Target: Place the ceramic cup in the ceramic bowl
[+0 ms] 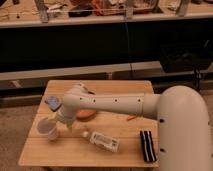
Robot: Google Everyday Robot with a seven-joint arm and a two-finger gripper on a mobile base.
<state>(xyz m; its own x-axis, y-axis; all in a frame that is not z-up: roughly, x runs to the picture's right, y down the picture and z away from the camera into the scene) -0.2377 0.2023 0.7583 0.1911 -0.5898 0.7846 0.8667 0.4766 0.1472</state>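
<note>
The ceramic cup [46, 131], small and white, stands upright near the left front of the wooden table [120, 152]. My gripper [54, 123] is at the end of the white arm, right at the cup's upper right side. It is open, and whether it touches the cup cannot be made out. The ceramic bowl [86, 114], orange-brown and shallow, sits just right of the gripper, and the arm hides part of it.
A blue object [52, 102] lies behind the cup near the left edge. A white bottle-like package [104, 141] lies on its side in the front middle. At the front right is a black striped item [146, 146], and a thin orange stick [131, 118] lies mid-table. Dark shelving stands behind.
</note>
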